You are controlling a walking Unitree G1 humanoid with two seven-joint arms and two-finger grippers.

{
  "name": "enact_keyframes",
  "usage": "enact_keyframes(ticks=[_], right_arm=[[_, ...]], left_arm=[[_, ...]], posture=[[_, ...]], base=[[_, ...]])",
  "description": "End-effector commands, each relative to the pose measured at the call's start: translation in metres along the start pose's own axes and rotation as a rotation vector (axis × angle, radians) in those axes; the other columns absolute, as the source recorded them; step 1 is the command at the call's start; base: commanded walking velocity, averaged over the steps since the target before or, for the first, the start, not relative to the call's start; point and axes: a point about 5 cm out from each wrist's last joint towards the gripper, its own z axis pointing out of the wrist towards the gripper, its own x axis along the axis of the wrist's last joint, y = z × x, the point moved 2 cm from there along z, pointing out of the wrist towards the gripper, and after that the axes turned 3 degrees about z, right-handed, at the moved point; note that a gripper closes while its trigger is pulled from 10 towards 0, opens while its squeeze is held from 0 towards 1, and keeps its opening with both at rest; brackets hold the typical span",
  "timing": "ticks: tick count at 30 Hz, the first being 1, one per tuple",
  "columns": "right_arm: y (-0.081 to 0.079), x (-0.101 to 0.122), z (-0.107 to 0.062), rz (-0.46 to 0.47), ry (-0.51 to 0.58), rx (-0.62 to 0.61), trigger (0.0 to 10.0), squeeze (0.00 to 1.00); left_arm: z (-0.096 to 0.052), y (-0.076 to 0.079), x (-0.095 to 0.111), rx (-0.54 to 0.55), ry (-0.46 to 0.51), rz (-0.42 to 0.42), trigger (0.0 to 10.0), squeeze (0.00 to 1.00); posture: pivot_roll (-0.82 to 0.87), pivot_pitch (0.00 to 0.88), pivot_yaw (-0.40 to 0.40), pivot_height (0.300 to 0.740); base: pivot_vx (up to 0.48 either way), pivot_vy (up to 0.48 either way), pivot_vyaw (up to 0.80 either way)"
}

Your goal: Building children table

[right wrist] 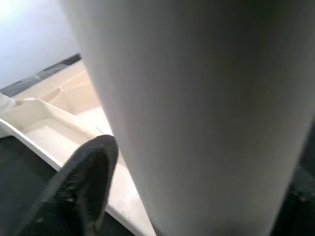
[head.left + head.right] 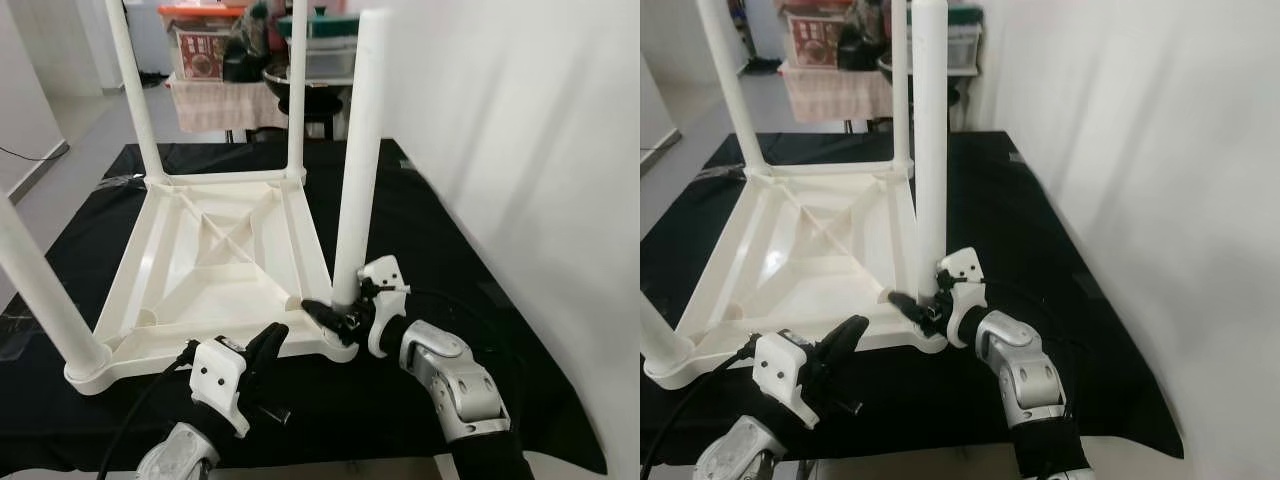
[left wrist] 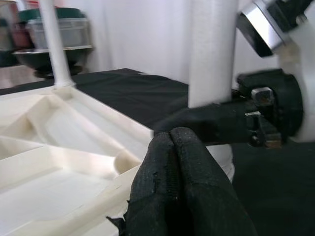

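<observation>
A white plastic children's table (image 2: 220, 260) lies upside down on a black cloth, with its legs pointing up. My right gripper (image 2: 340, 306) is shut on the near right leg (image 2: 358, 150) just above its socket; one black finger (image 1: 83, 182) lies beside the leg (image 1: 197, 98) in the right wrist view. My left gripper (image 2: 270, 342) sits at the table's front rim, left of that corner. Its fingers (image 3: 172, 147) are pressed together with nothing between them. The other legs stand in their corners: far left (image 2: 135, 90), far right (image 2: 297, 90) and near left (image 2: 40, 290).
The black cloth (image 2: 420, 230) covers a raised table top under the children's table. A white curtain or wall (image 2: 520, 150) runs close along the right. Storage boxes (image 2: 200, 40) and a dark bowl (image 2: 305, 85) stand behind. A black cable (image 2: 140, 410) trails from my left arm.
</observation>
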Motion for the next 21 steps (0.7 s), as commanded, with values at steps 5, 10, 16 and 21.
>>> enact_keyframes(ticks=[5,10,16,21], right_arm=[[0.01,0.039,0.0,-0.17,0.015,0.287,10.0,0.0],[0.028,0.056,0.0,-0.209,-0.021,0.393,10.0,0.0],[0.04,0.067,0.003,-0.171,-0.017,0.398,10.0,0.0],[0.048,0.07,0.004,-0.147,-0.009,0.376,0.0,0.0]], left_arm=[[-0.001,0.002,-0.003,0.0,-0.011,0.001,10.0,0.0],[-0.001,0.003,-0.003,-0.001,-0.012,0.001,10.0,0.0],[-0.001,0.003,-0.003,-0.001,-0.012,0.0,10.0,0.0],[-0.002,0.004,-0.003,0.0,-0.011,-0.001,10.0,0.0]], posture=[[-0.02,0.0,-0.048,0.74],[-0.02,0.0,-0.047,0.74],[0.0,0.0,-0.054,0.74],[0.0,0.0,-0.056,0.74]], base=[[0.0,0.0,0.0],[0.0,0.0,0.0],[0.0,0.0,0.0],[0.0,0.0,0.0]])
